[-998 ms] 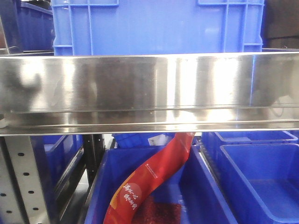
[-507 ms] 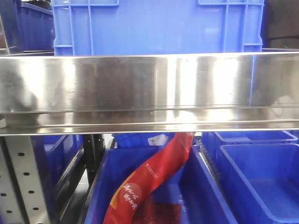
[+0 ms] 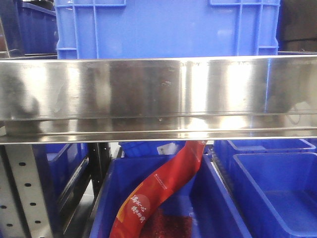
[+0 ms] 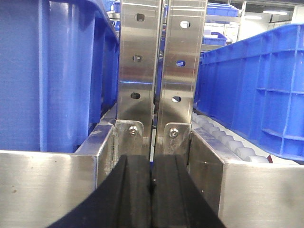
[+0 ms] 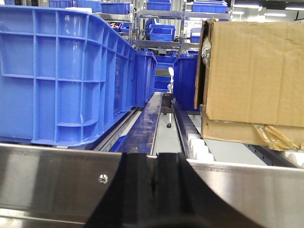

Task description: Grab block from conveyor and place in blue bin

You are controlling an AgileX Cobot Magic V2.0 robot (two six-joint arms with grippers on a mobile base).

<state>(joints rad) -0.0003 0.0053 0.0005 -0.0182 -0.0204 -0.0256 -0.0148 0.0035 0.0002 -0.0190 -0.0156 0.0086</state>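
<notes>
The blue block and the conveyor belt are out of view in every frame. My left gripper (image 4: 152, 190) is shut and empty, its black fingers pressed together in front of two steel rack posts (image 4: 161, 71). My right gripper (image 5: 154, 183) is shut and empty, just in front of a steel shelf rail (image 5: 57, 178). A large blue bin (image 3: 166, 27) stands on the steel shelf in the front view. More open blue bins (image 3: 277, 193) sit below that shelf. Neither gripper shows in the front view.
A steel shelf rail (image 3: 158, 96) fills the middle of the front view. A red snack bag (image 3: 158, 191) lies in the lower middle bin. A cardboard box (image 5: 254, 76) sits on white rollers at the right. Blue crates (image 4: 47, 71) flank the left gripper.
Only a dim reflection at the left of the steel rail has shifted slightly. Nothing else differs.
</notes>
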